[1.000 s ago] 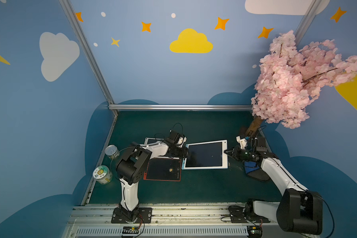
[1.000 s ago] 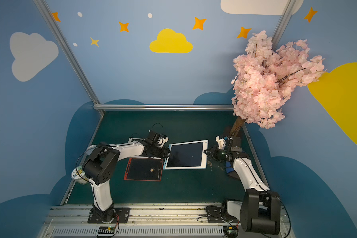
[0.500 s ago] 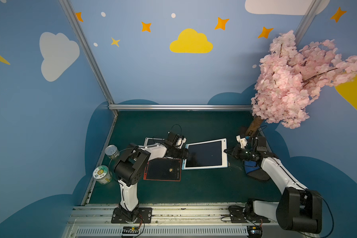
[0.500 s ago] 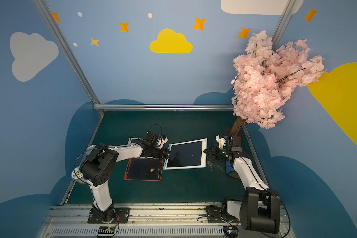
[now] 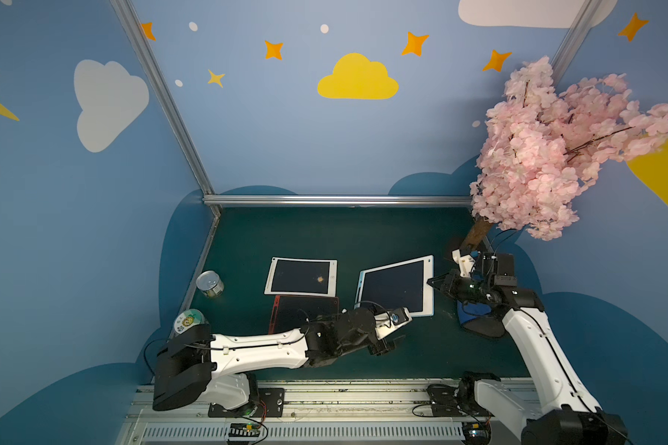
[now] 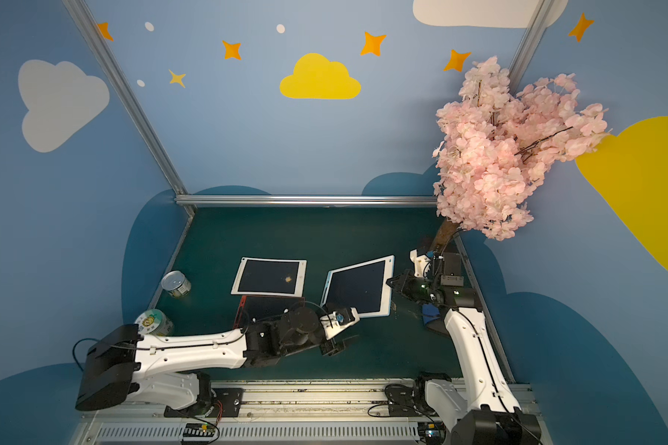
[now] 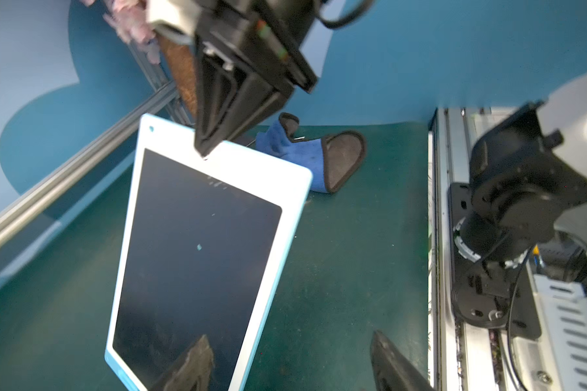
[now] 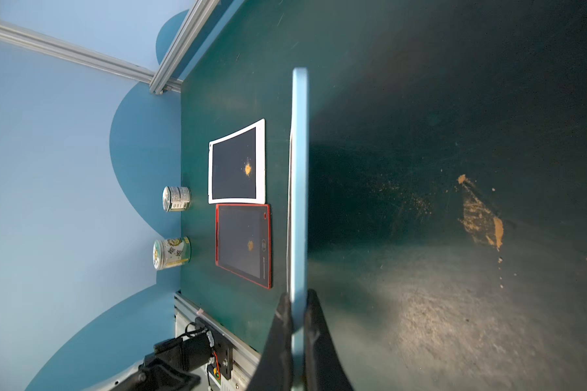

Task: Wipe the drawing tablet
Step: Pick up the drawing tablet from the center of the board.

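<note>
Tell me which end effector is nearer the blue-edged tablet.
Right. The right end effector is shut on one end of the blue-edged tablet, holding it tilted. The left end effector is open at the opposite end, not gripping it.

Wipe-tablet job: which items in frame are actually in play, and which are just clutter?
In play:
- blue-edged tablet, tilted, pinched at its edge by the right tool
- blue cloth, on the table, not held
- left tool, open, empty

Lying about:
- white tablet and red tablet, each with an orange spot, maybe later targets
- silver can
- labelled can
- blossom tree
</note>
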You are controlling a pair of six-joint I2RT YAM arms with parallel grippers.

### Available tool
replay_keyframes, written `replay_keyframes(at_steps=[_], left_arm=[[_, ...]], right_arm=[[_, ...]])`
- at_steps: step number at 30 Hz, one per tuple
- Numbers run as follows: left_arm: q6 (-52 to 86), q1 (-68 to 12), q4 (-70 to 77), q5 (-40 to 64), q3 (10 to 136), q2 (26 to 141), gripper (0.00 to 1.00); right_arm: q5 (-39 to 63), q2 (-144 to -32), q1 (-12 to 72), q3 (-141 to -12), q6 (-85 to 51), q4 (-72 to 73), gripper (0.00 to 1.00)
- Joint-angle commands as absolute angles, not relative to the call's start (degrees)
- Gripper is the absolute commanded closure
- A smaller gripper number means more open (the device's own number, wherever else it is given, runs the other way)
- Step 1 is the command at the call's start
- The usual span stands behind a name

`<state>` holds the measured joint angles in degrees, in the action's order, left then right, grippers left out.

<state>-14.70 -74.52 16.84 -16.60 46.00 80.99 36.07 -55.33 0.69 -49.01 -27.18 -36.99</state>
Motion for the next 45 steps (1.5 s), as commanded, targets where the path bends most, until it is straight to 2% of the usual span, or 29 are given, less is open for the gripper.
replay_keyframes(at_steps=[1,6,10,13,16,25,32,45], left_arm=[[-31.8,-79.1,27.7,-29.3,45.6,84.4,0.27],[-45.4,-84.2,43.2,-37.8,48.2,94.0,0.27],[-58.6,-86.4,59.1,-44.6,53.1,104.2,0.27],[-64.4,-87.2,65.1,-47.2,57.6,109.7,0.28],[-64.8,-87.4,64.6,-47.7,60.0,111.4,0.33],[-65.2,-86.4,65.7,-51.2,60.9,112.8,0.39],[-58.7,-83.9,59.6,-55.0,60.0,112.0,0.49],[-52.5,-81.8,53.9,-56.7,58.8,112.0,0.50]], right_arm=[[35.4,-50.6,1.4,-47.4,-30.0,-38.5,1.00],[35.4,-45.5,1.7,-44.2,-32.5,-35.4,1.00],[35.2,-45.3,2.0,-43.6,-32.4,-35.6,1.00],[36.1,-45.7,2.3,-42.8,-32.6,-34.9,1.00],[36.3,-45.6,2.4,-42.6,-32.4,-34.8,1.00],[36.4,-45.7,2.3,-41.8,-31.7,-34.5,1.00],[36.4,-46.0,2.4,-42.0,-31.8,-34.1,1.00],[36.3,-46.4,2.3,-42.1,-31.8,-34.2,1.00]])
